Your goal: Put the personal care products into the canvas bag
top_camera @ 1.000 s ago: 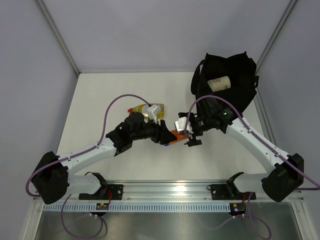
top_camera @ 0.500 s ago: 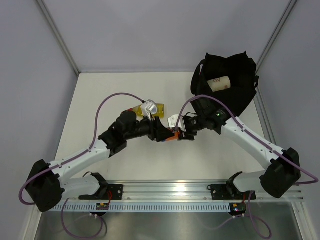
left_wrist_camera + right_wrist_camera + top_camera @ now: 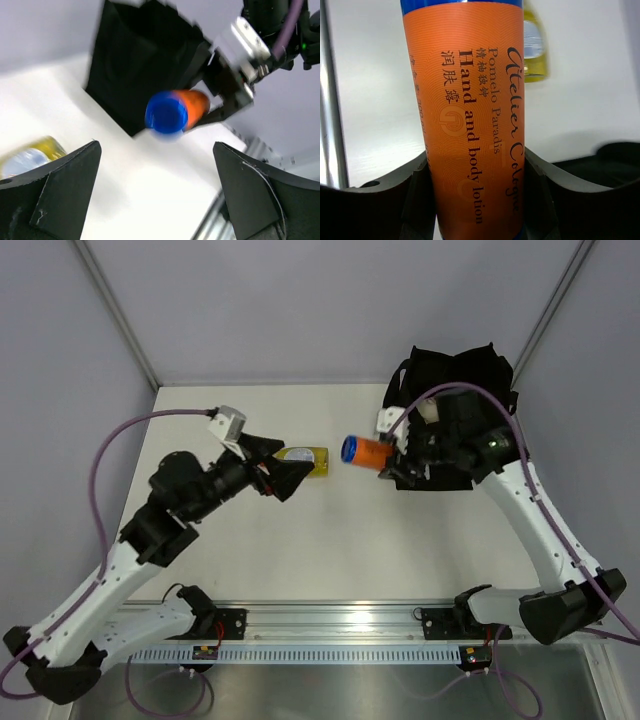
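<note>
The right gripper (image 3: pixel 393 462) is clamping the orange bottle (image 3: pixel 368 451) at nine o'clock of the bag (image 3: pixel 470 370), not yet inside; the left gripper (image 3: pixel 288 468), jaws apart, is hovering beside the yellow bottle (image 3: pixel 311 457) lying on the table (image 3: pixel 250 540)

Orange bottle (image 3: pixel 372 452), blue cap, horizontal, aloft just beside black canvas bag (image 3: pixel 470 375); yellow bottle (image 3: pixel 306 460) lying on side near cap.
</note>
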Tool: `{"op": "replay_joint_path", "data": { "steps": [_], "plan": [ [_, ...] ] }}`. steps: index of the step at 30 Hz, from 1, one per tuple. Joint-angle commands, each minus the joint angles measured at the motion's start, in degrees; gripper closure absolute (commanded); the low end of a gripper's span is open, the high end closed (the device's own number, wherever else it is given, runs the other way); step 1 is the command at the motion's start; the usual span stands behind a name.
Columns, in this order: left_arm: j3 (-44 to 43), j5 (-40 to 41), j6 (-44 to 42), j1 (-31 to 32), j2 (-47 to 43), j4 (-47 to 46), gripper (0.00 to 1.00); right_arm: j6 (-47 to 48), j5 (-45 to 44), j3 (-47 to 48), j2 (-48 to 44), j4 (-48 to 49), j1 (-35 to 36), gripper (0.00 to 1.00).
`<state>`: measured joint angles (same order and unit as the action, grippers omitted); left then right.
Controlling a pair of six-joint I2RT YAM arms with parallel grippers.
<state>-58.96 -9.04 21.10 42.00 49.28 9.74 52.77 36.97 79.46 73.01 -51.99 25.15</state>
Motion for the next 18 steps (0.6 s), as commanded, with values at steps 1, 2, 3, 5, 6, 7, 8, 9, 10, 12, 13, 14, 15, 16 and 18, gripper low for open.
{"op": "replay_joint_path", "data": {
  "steps": [1,2,3,5,6,7,8,9,10,12,13,14,15,16,18],
  "plan": [
    [-3.36,11.58,-7.74,-0.34,-6.19,6.87,0.01,-10.21,7.23,16.37,1.15,4.79,-9.92,1.0],
    [-1.79,12.72,-8.0,-0.42,-7.34,6.96,0.01,-15.11,7.67,18.86,1.95,6.44,-11.59,1.0],
    [-0.64,13.16,-8.01,-0.43,-8.4,6.96,0.01,-17.94,6.72,21.41,2.91,7.76,-13.18,1.0],
    [1.99,13.78,-7.4,-0.43,-10.85,7.05,0.01,-23.56,4.0,28.8,6.95,9.35,-17.84,1.0],
    [4.53,13.87,-7.04,-0.43,-11.56,7.22,0.01,-24.12,-0.28,31.52,8.71,9.01,-19.07,1.0],
    [5.69,13.96,-6.61,-0.43,-12.18,7.66,0.01,-24.38,-2.06,36.94,12.81,8.49,-21.87,1.0],
    [6.83,14.05,-5.64,-0.43,-13.14,7.75,0.01,-23.34,-4.17,39.43,15.2,6.31,-23.46,1.0],
    [8.93,14.13,-5.2,-0.43,-13.85,7.93,0.01,-22.46,-4.8,41.89,17.32,5.15,-24.69,1.0],
    [9.99,14.14,-4.24,-0.43,-14.47,8.02,0.01,-21.32,-5.15,46.53,21.51,3.92,-26.97,1.0],
    [12.71,14.4,-3.61,-0.43,-16.31,7.93,0.01,-15.71,-3.42,50.33,25.32,-0.03,-30.93,1.0],
    [13.51,14.49,-3.44,-0.43,-16.93,7.93,0.01,-12.9,-3.48,53.14,28.64,-1.44,-31.73,1.0],
    [14.13,15.18,-3.35,-0.43,-17.54,8.1,0.01,-8.26,-4.88,54.04,30.07,-3.36,-32.43,1.0],
    [14.83,15.63,-3.26,-0.43,-18.51,8.28,0.01,-5.78,-5.06,54.83,31.3,-4.52,-32.62,1.0],
    [15.88,15.89,-3.17,-0.43,-18.86,8.28,0.01,-3.14,-5.24,55.36,33.4,-5.66,-32.79,1.0],
    [16.86,16.16,-2.74,-0.43,-19.57,8.19,0.01,2.23,-5.42,54.66,34.74,-8.73,-32.71,1.0]
  ]
}}
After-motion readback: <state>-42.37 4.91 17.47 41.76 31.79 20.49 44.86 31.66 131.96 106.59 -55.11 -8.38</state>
